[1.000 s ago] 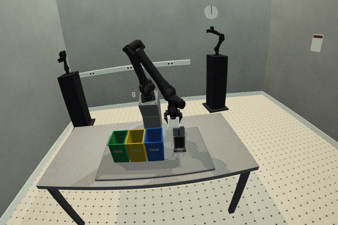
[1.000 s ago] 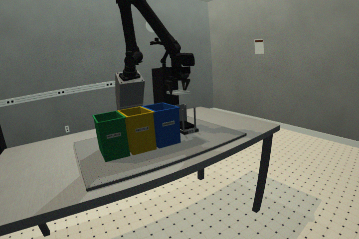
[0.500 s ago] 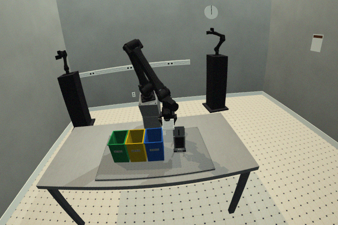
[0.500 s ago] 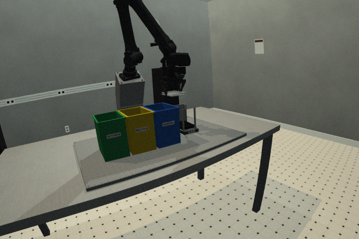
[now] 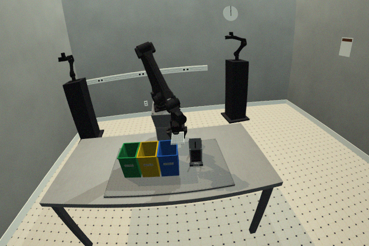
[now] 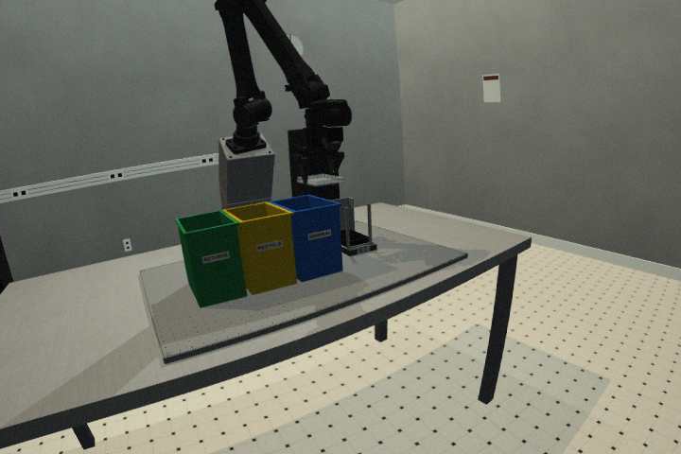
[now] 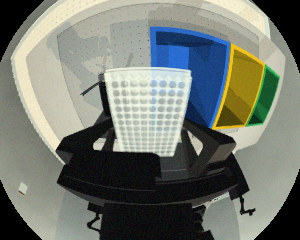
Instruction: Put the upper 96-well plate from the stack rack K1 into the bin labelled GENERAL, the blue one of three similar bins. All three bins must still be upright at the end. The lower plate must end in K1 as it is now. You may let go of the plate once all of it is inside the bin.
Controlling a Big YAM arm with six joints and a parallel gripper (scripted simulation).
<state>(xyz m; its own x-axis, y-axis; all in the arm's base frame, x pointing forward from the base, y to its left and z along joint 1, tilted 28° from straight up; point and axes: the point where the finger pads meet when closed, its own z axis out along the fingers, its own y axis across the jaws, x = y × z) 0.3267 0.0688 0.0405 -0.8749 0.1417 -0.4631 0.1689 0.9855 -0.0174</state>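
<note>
My gripper (image 5: pixel 177 135) is shut on a white 96-well plate (image 5: pixel 177 139) and holds it in the air, roughly level, above the gap between the blue bin and the rack. The plate also shows in the exterior view (image 6: pixel 320 179) and fills the middle of the wrist view (image 7: pixel 149 111). The blue bin labelled GENERAL (image 5: pixel 167 158) stands upright on the mat, just left of and below the plate; it also shows in the wrist view (image 7: pixel 189 70). The black stack rack K1 (image 5: pixel 195 151) stands right of the blue bin. I cannot see the lower plate in it clearly.
A yellow bin (image 5: pixel 148 158) and a green bin (image 5: pixel 129 159) stand upright in a row left of the blue one, touching. All sit on a grey mat. The arm's base pedestal (image 6: pixel 245 170) stands behind the table.
</note>
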